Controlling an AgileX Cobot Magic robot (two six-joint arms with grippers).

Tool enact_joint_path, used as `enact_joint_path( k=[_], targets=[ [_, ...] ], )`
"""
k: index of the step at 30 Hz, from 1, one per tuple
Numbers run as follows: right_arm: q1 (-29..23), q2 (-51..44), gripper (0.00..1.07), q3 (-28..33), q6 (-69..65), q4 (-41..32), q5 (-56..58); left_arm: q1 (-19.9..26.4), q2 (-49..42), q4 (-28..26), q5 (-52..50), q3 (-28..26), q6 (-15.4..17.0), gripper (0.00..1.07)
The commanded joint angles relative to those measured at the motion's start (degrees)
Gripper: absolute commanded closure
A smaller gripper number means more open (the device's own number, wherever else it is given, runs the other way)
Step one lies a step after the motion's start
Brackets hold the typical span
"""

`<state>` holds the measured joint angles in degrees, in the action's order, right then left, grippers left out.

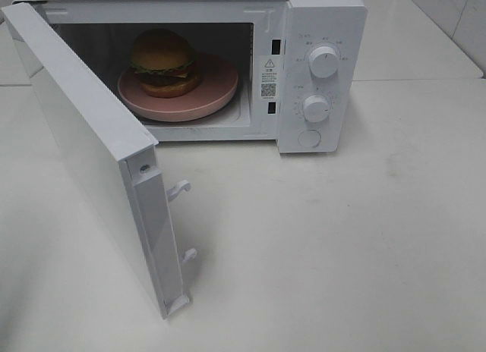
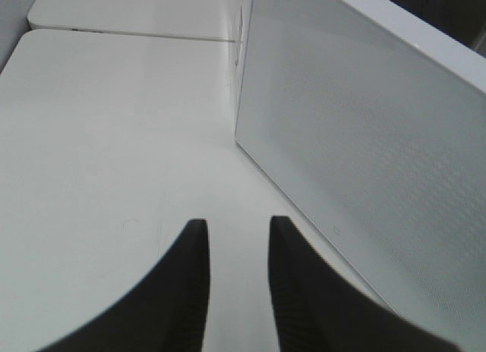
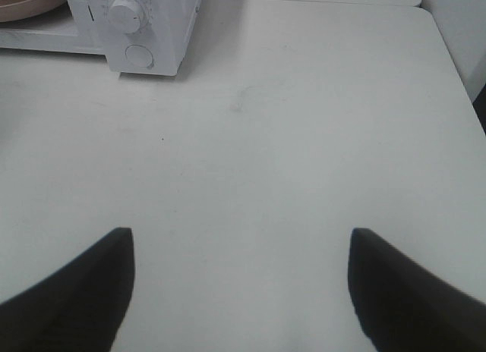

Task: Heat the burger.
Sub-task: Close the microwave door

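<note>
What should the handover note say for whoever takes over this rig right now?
Left gripper: jaws narrowly apart, empty, beside the open microwave door.
Right gripper: wide open, empty, over the table in front of the microwave.
Burger: sits on the pink plate inside the microwave.
Done: burger loaded.
Left: door not yet shut; after that, probably set the knobs to start heating.
</note>
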<state>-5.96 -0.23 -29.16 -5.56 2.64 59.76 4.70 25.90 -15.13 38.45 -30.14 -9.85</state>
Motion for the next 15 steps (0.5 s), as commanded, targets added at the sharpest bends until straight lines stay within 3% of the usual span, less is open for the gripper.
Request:
enact_joint_path(
  k=[1,2,8,14,15],
  targets=[
    [0.5,-1.5,0.32,0.1,-0.4,-0.2,-0.4,0.2,4.1,-0.7,-8.3,0.4,-1.0,1.02],
    [0.5,-1.5,0.32,0.1,-0.4,-0.2,-0.4,0.2,4.9,-0.9,-9.9,0.9,-1.7,1.06],
    [0.5,-1.5,0.32,0.1,-0.4,-0.2,-0.4,0.2,8.7,-3.2,-17.6,3.2,-5.4,1.07],
    [0.5,-1.5,0.32,0.1,-0.4,-0.2,-0.4,0.2,13.0,-8.1,-29.3,6.8,-9.2,1.07],
    [0.5,-1.5,0.32,0.1,-0.4,-0.2,-0.4,0.2,14.8,-9.1,-35.0,8.7,-9.7,1.07]
  ],
)
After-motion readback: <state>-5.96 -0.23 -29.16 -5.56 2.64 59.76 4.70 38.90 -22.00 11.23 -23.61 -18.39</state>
